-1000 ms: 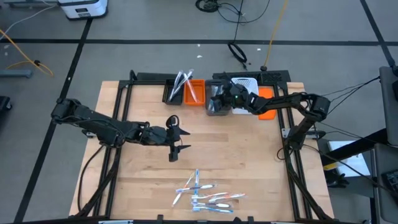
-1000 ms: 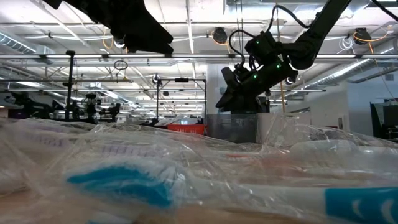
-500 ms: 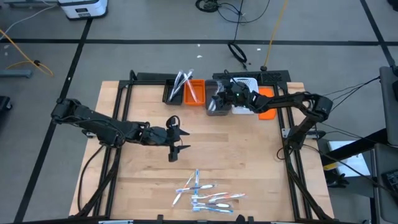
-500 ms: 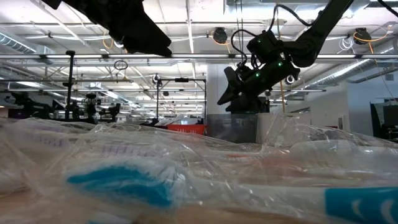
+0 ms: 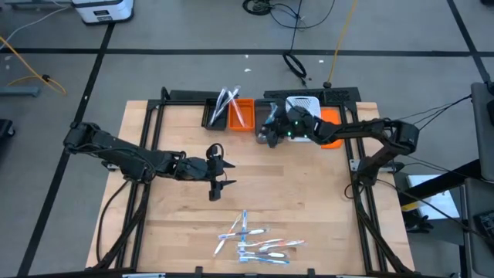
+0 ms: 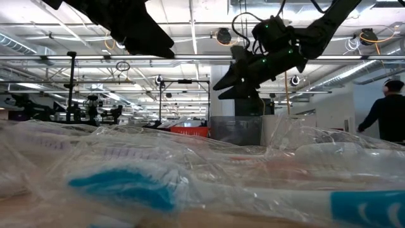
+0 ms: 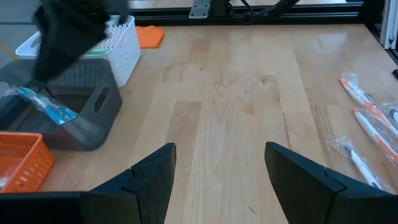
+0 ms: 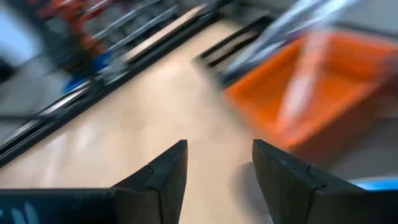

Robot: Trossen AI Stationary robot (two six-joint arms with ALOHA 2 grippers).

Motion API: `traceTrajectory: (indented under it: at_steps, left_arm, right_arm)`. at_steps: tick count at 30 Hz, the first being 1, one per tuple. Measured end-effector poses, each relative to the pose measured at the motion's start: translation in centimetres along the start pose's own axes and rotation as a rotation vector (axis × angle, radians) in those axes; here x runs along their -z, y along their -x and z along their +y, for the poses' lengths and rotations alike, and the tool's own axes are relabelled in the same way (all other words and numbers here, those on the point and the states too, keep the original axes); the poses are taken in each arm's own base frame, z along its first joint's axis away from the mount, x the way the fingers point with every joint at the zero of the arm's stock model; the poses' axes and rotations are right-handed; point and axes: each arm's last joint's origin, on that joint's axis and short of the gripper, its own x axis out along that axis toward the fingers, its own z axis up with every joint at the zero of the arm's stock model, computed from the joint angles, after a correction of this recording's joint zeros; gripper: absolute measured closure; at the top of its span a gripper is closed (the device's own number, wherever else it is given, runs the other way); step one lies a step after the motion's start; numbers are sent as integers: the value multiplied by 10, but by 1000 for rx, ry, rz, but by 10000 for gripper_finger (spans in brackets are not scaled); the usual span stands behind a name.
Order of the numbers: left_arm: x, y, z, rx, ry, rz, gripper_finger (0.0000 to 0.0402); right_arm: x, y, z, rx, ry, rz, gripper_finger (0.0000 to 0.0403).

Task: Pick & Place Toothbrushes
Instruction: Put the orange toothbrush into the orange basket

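Several wrapped toothbrushes [image 5: 255, 244] lie in a loose heap at the near edge of the wooden table [image 5: 309, 201], well apart from both grippers, and the low view looks straight through their crinkled clear wrappers with a light blue handle up close. Up at the far edge, the right gripper [image 5: 266, 133] hangs over the grey bin [image 7: 81, 115] and just beside the orange bin [image 5: 241, 114], its fingers apart with nothing between them in its own wrist view. One toothbrush with a light blue handle [image 7: 46, 106] lies inside that grey bin, directly beneath that gripper. More toothbrushes sit in the far row: white and grey ones leaning in the dark bin [image 5: 216, 112] on the left, and a pale one in the orange bin next to it. A white basket [image 5: 302, 104] and a flat orange piece [image 5: 332, 127] stand right of the grey bin, under the right arm. The left gripper [image 5: 218, 168] waits over the middle-left of the table, jaws spread wide and empty, open wood between it and the heap on the near side. Nothing lies on the boards between the heap and the bins. A person in dark clothes [image 6: 385, 117] stands in the room far behind the table on the right.
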Motion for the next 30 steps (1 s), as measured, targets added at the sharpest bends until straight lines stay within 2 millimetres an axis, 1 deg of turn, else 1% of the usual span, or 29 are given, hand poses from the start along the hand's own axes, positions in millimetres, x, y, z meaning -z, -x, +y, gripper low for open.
traceTrajectory:
  at_steps: [9, 11, 15, 21, 24, 30]
  left_arm:
    - [0, 0, 0, 0, 0, 0, 155]
    - [0, 0, 0, 0, 0, 0, 156]
    - [0, 0, 0, -1, -2, 5, 156]
    - [1, 0, 0, -1, -3, 7, 155]
    - [1, 0, 0, -1, -3, 7, 156]
    - [1, 0, 0, -1, -3, 7, 156]
  right_arm:
    - [33, -2, 63, -339, 67, 193, 232]
    - [43, 0, 78, -400, 83, 250, 232]
    - [70, 7, 108, -468, 146, 372, 232]
    - [105, 24, 149, -490, 257, 465, 232]
    - [120, 34, 167, -489, 306, 468, 232]
    - [151, 60, 197, -458, 413, 483, 232]
